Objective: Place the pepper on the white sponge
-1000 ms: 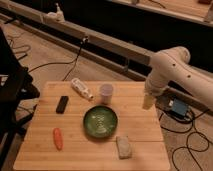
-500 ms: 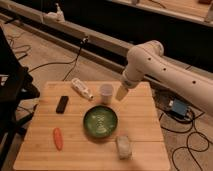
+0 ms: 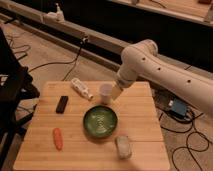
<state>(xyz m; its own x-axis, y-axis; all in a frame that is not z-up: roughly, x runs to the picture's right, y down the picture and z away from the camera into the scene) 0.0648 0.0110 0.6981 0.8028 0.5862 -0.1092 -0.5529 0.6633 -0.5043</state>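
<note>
Pepper (image 3: 58,138): lower left of frame, lying flat on wooden table (image 3: 140,115), nothing touching it. Looks light, firm, smooth-skinned, tapered, so likely to roll or slip. Best hold judged: across thicker middle, pinch crosswise to long axis. White sponge (image 3: 122,146): lower centre-right, past green plate (image 3: 100,121); soft, may give under load. Gripper (image 3: 115,94): mid-frame, beside translucent cup (image 3: 105,92), well apart from pepper; open or closed, cannot tell.
</note>
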